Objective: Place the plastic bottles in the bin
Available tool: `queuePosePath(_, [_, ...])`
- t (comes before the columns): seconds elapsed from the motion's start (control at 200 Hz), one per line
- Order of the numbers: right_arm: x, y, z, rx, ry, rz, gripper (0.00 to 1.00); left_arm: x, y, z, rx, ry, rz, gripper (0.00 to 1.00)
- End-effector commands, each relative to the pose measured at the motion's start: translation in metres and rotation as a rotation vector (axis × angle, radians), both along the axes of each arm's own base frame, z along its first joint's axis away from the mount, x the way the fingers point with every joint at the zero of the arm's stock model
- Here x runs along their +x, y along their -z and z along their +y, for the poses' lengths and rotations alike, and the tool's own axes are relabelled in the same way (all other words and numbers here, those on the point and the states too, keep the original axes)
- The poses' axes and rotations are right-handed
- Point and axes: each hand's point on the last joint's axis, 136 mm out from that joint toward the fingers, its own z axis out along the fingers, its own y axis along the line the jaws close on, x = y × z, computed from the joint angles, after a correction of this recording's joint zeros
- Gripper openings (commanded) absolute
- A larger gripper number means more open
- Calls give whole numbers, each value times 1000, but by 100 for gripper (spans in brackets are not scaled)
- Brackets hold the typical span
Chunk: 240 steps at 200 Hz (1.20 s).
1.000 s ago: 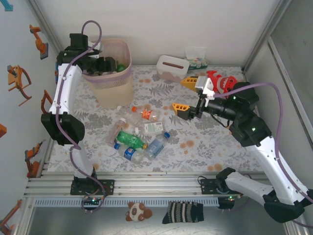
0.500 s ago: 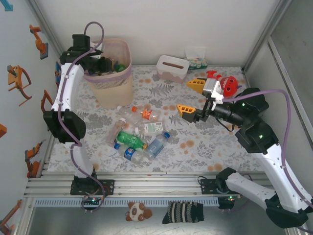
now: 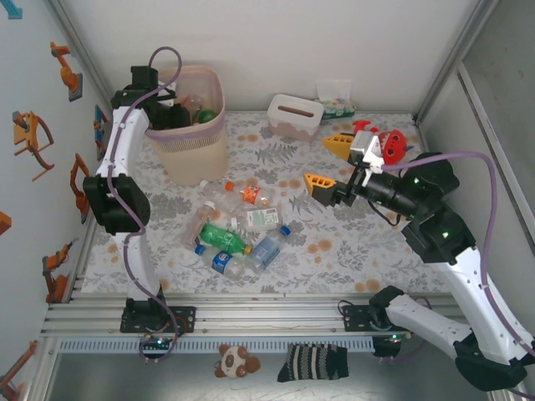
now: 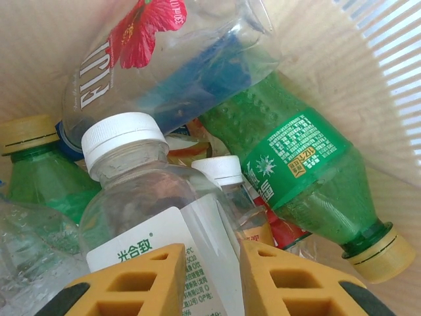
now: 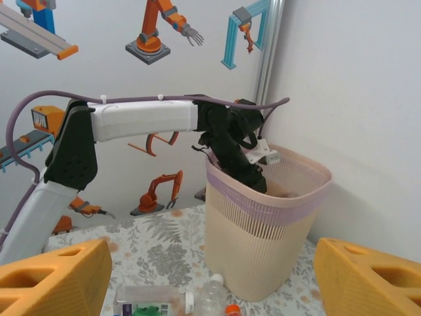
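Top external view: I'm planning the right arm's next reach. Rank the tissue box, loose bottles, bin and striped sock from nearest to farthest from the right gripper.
From the right gripper:
1. tissue box, just behind, by the back wall.
2. loose bottles, mid-table to its left.
3. bin, back left corner.
4. striped sock, below the table's near edge.

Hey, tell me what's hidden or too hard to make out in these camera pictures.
- Left wrist view: the white-capped bottle runs behind the left gripper and off the bottom edge, so its lower half is unseen.
- Top view: the left arm covers part of the bin mouth, so its bottles cannot be counted.
- Top view: labels on the loose bottles are too small to read.
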Motion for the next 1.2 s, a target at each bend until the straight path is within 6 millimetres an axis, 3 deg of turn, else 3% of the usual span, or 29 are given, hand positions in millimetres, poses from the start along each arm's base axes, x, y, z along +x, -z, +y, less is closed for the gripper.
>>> queuePosePath(0.0, [12,0,0,11,44,-7,79,1,-25,-2,-37,18,-46,29])
queuePosePath(0.14, [34,20,7,-36,87,45,79,-7,-74,-11,-98,47,-141,32])
queuePosePath(0.305, [52,47,12,-109,124,105,79,-32,-121,-17,-142,57,-215,34])
queuePosePath(0.441, [58,68,16,-157,121,137,79,-62,-139,-25,-136,75,-242,35])
queuePosePath(0.591, [62,84,22,-170,105,157,79,-102,-144,-31,-116,75,-270,36])
queuePosePath(0.706, [63,95,25,-183,86,181,78,-137,-133,-35,-105,68,-273,37])
queuePosePath(0.796, [61,104,27,-195,69,200,78,-165,-114,-36,-90,63,-245,37])
queuePosePath(0.971, [55,110,26,-201,52,215,78,-205,-61,-27,-38,29,-142,38])
queuePosePath(1.197, [56,115,27,-207,54,227,78,-231,21,-26,35,40,45,48])
